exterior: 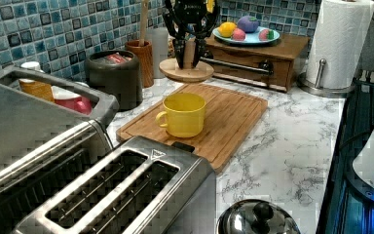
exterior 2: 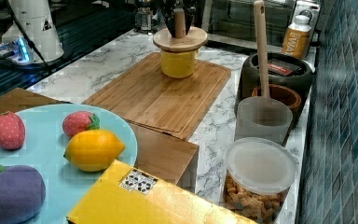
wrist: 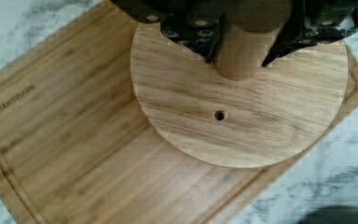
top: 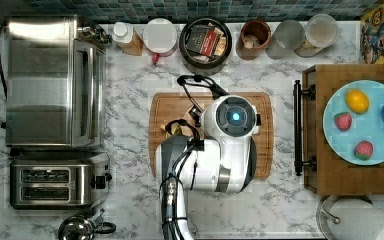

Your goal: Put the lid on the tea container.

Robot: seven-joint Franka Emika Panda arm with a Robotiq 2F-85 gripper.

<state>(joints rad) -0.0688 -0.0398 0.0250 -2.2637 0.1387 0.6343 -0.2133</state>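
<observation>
The lid (exterior: 186,71), a flat round wooden disc with an upright knob, hangs in the air above the bamboo cutting board (exterior: 233,112). My gripper (exterior: 189,62) is shut on that knob, one finger on either side of it in the wrist view, where the lid (wrist: 242,112) sits just under the gripper (wrist: 240,58). In the right view the lid (exterior 2: 180,39) hovers over a yellow mug (exterior 2: 178,63). The tea container (top: 205,44), round and black with packets inside, stands uncovered at the back wall, beyond the board. It also appears in the left view (exterior: 115,73) and the right view (exterior 2: 279,70).
The yellow mug (exterior: 184,114) stands on the board. Beside the container are a brown cup (top: 254,39) with a wooden utensil (exterior 2: 261,46), frosted cups (top: 286,37), a white-topped jar (top: 160,36) and a bottle (top: 126,37). A toaster oven (top: 50,80), a toaster (top: 55,180) and a fruit plate (top: 365,122) flank the board.
</observation>
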